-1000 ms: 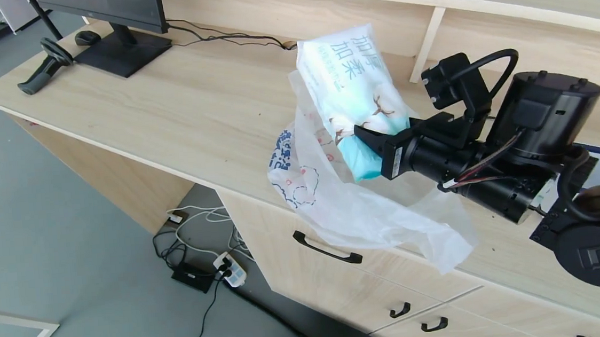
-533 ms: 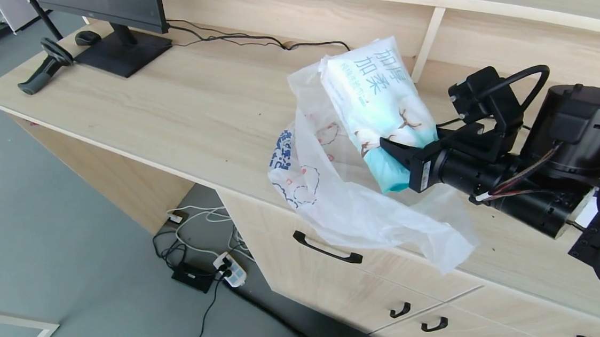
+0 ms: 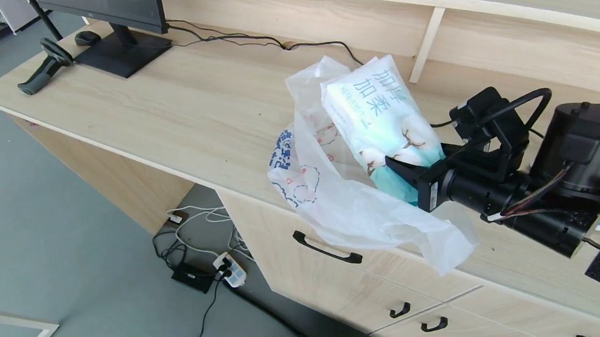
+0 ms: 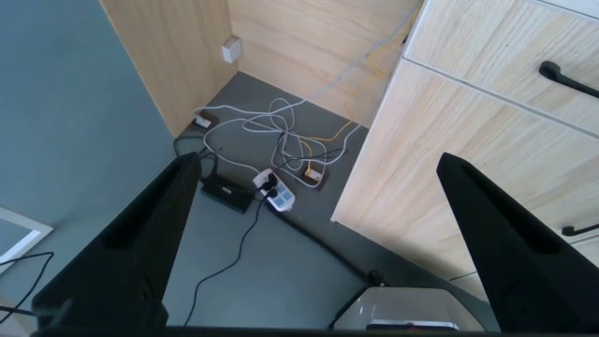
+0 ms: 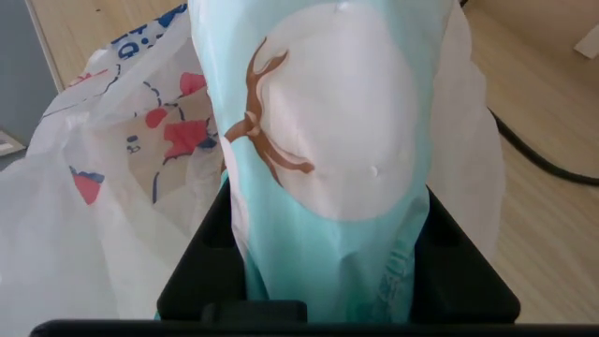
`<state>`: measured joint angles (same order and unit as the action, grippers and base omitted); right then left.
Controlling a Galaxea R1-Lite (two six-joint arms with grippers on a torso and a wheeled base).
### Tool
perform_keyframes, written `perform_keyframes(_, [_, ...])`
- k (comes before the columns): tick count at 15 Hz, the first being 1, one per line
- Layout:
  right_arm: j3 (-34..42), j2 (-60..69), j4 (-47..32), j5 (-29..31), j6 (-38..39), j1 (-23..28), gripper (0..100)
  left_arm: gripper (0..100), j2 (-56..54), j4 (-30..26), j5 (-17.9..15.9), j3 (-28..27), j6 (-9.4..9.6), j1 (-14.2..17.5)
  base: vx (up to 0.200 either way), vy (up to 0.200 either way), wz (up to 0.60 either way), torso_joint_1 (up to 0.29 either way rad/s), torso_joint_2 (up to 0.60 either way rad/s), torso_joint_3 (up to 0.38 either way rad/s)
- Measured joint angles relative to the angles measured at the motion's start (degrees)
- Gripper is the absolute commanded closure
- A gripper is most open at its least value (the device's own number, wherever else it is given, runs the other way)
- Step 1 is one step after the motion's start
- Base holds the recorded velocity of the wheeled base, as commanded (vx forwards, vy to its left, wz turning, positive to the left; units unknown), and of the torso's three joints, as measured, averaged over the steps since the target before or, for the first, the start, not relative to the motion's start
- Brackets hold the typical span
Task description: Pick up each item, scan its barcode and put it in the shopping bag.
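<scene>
In right gripper point(image 3: 406, 172), one tissue pack point(image 3: 381, 114)

The tissue pack point(image 3: 381, 114) is white with a teal lower end, teal lettering and a brown sprig bearing white cotton bolls. The shopping bag point(image 3: 335, 208) is see-through white, printed with blue marks and red-and-blue cloud shapes. The counter point(image 3: 167, 109) is pale wood grain. The right gripper point(image 3: 410, 173) is black.
</scene>
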<state>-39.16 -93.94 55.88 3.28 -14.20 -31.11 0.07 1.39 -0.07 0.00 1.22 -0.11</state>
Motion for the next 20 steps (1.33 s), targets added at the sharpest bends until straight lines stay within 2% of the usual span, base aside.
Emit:
perform_keyframes(9, [2.47, -0.46, 0.0, -1.67, -0.99, -3.23, 100, 0, 0.0, 0.0, 0.02, 0.0, 0.0, 0.01, 0.0, 0.0, 0.0, 0.0, 0.0, 0.0])
perform_keyframes(14, [3.02, -0.55, -0.1, -1.54, 1.97, -4.61, 100, 0, 0.0, 0.0, 0.02, 0.0, 0.0, 0.01, 0.0, 0.0, 0.0, 0.0, 0.0, 0.0])
perform_keyframes(15, [3.0, -0.57, -0.13, -1.37, 2.61, -4.61, 0, 0, 0.0, 0.0, 0.05, 0.0, -0.05, 0.01, 0.0, 0.0, 0.0, 0.0, 0.0, 0.0])
perform_keyframes(20, [4.07, -0.77, -0.1, -1.15, 4.41, -4.56, 0, 0, 0.0, 0.0, 0.0, 0.0, -0.1, 0.04, 0.0, 0.0, 0.0, 0.0, 0.0, 0.0])
